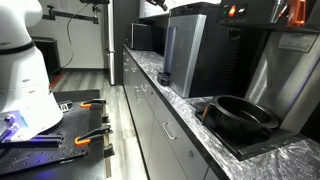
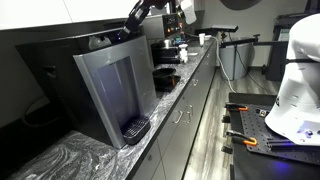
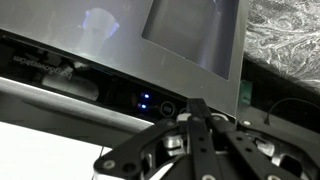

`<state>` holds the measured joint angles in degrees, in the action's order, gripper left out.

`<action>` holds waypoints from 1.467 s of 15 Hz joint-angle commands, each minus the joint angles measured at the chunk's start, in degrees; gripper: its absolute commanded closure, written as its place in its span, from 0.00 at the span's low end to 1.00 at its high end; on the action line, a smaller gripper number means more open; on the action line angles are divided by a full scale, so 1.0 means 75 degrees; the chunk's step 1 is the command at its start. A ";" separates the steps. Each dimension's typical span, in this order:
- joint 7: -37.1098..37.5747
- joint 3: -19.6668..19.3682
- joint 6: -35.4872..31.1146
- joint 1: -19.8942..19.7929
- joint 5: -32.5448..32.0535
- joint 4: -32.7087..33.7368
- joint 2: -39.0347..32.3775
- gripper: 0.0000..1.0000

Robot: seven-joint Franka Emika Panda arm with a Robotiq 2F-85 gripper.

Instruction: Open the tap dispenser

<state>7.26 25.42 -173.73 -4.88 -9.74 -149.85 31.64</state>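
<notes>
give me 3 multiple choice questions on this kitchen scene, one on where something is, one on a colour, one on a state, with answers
1. Where does the black pan sit relative to the tap dispenser?
A. on top of it
B. further along the countertop, apart from it
C. on the floor below it

2. What colour is the tap dispenser's front panel?
A. red
B. silver-grey
C. yellow

3. In the wrist view, how does the gripper stand?
A. shut, holding nothing
B. wide open
C. clamped on the pan

Answers:
1 B, an exterior view shows the pan resting on the counter run with a clear gap to the dispenser.
2 B, the panel reads silver-grey in both exterior views.
3 A, the fingertips appear to meet with nothing between them.
</notes>
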 commanded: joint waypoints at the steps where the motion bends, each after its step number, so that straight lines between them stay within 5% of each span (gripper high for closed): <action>1: 0.0171 0.0294 -0.0382 -0.0424 -0.0098 0.0193 -0.0280 1.00; 22: 0.0122 0.1634 -0.1280 -0.2238 -0.0048 0.0434 -0.0590 1.00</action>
<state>7.26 35.59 -181.38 -18.86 -9.74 -147.88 28.17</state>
